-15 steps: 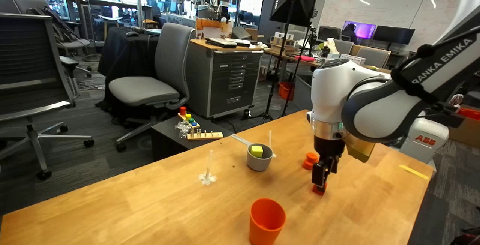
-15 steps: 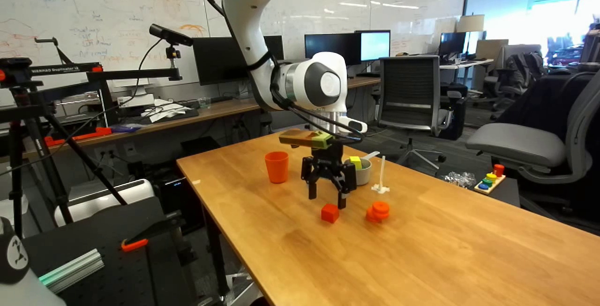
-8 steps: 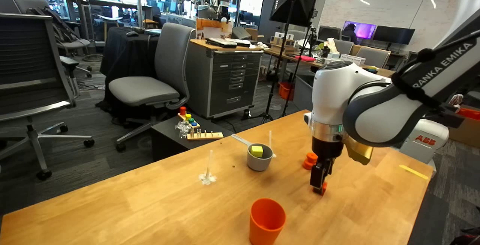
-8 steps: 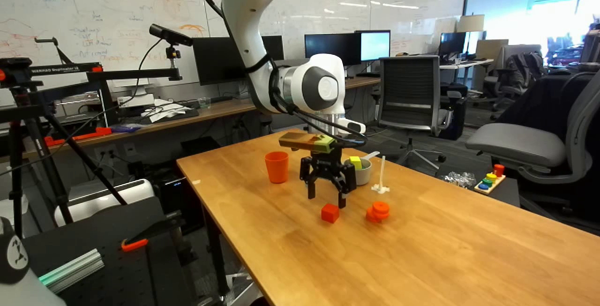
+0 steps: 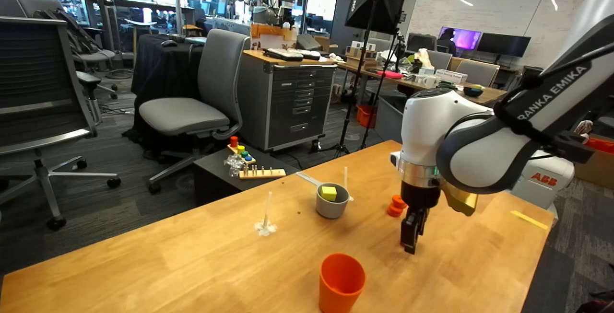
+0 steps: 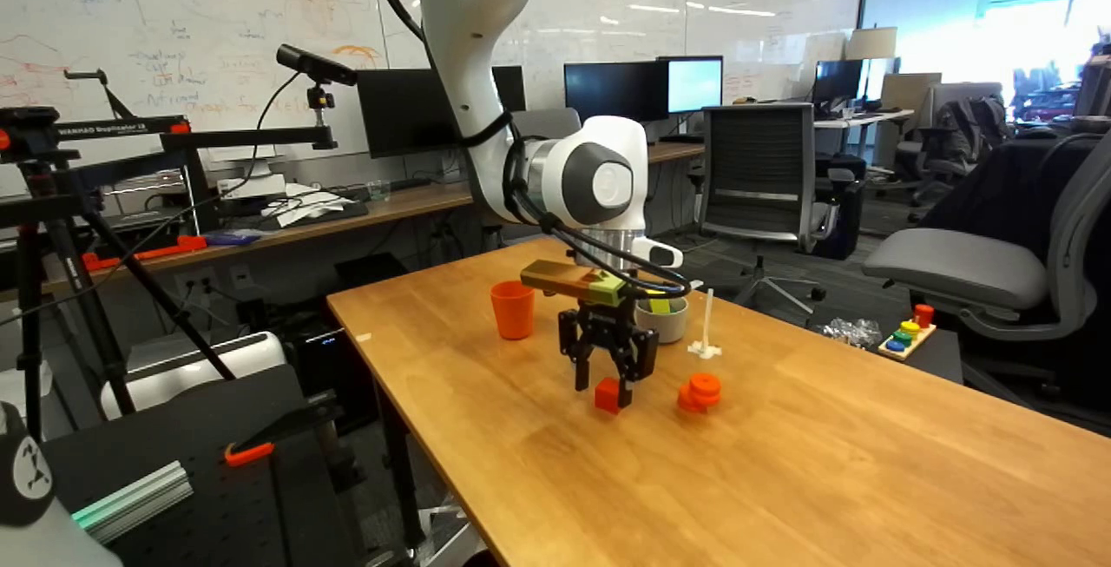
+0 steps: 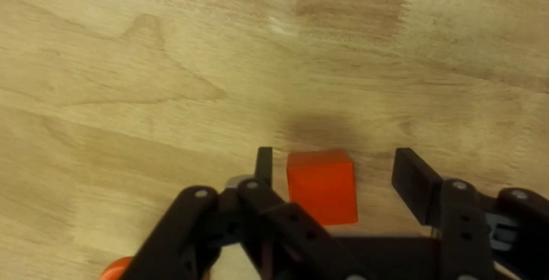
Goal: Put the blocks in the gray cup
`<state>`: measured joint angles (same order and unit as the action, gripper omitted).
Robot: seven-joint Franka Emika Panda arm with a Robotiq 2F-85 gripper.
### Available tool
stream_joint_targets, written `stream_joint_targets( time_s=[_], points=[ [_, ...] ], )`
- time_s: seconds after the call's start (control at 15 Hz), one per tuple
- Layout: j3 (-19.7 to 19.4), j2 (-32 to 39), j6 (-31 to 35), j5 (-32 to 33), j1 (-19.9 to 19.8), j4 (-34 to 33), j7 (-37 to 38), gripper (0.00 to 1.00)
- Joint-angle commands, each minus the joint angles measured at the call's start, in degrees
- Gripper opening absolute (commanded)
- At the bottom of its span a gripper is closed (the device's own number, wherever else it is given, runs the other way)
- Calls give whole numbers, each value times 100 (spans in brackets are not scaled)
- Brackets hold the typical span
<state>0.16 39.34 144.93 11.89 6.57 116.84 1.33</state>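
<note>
In the wrist view the gripper (image 7: pixel 333 167) stands parted, a red cube (image 7: pixel 324 192) between its fingers, nearer one; closing off-centre could skew it. In an exterior view the gray measuring cup (image 5: pixel 331 210) is well apart from the gripper, a yellow cube (image 5: pixel 328 193) high inside; another on top might tumble out. In an exterior view orange round pieces (image 6: pixel 701 390) sit near the gripper; a low swing could clip them.

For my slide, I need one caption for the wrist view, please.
Open gripper straddling a red block, not yet grasped, on a wooden table.
</note>
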Motion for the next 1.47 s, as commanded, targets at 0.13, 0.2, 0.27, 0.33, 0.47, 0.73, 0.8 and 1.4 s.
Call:
stream_joint_targets(
  time_s=[0.13,0.2,0.27,0.33,0.47,0.73,0.8,1.4],
  points=[
    [154,76,97,-239,-226,-68,-350,26],
    [154,59,77,-251,-222,-72,-368,19],
    [149,37,65,-245,-208,-77,-372,13],
    [134,4,47,-220,-175,-86,-364,13],
    [131,-47,19,-180,-113,-114,-349,13],
    [187,-291,-67,-127,72,-195,-273,13],
    [189,-386,-101,-97,146,-220,-234,13],
    [53,-578,-593,126,612,-1087,118,13]
  ],
)
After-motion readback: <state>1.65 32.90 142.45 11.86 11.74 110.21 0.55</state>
